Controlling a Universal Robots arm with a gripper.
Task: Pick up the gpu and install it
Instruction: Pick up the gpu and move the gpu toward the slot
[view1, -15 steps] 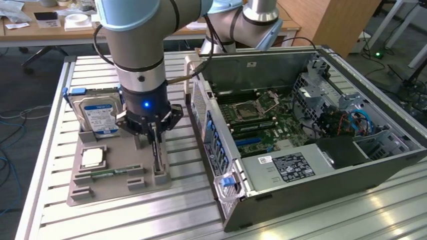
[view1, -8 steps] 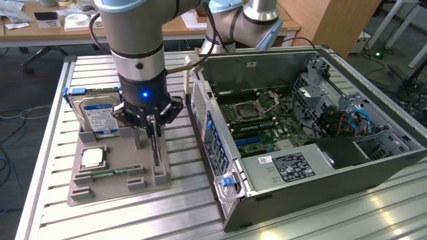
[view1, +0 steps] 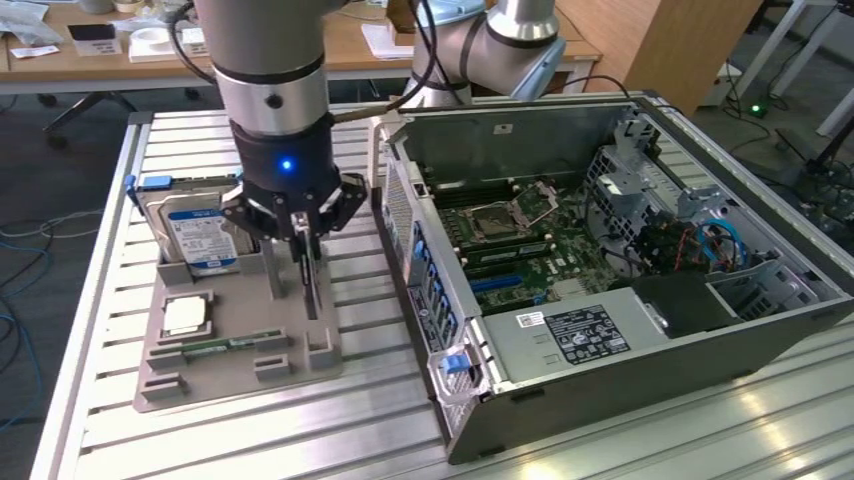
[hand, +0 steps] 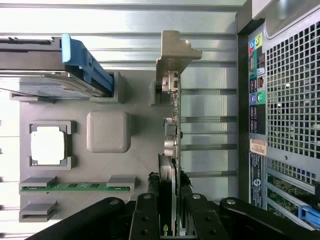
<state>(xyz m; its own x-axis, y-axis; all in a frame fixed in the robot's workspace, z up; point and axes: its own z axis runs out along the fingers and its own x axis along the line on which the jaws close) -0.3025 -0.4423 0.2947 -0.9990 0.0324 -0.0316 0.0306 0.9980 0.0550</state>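
arm (view1: 274, 70) vertical, claw (view1: 303, 242) pointing down, fingers (hand: 146, 215) clamped narrow

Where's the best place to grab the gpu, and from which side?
Take the gpu by its upper long edge, coming straight down from above and pinching its two flat faces. It is already held by that edge in the claw, lifted clear of the gray holder; stay clear of the metal bracket end.

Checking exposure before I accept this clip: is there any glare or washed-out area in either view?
Exterior view: glare streaks on the table slats by the computer case; the tray is evenly lit. Wrist view: the slats wash out white, the processor lid is blown out, the gpu is evenly exposed.
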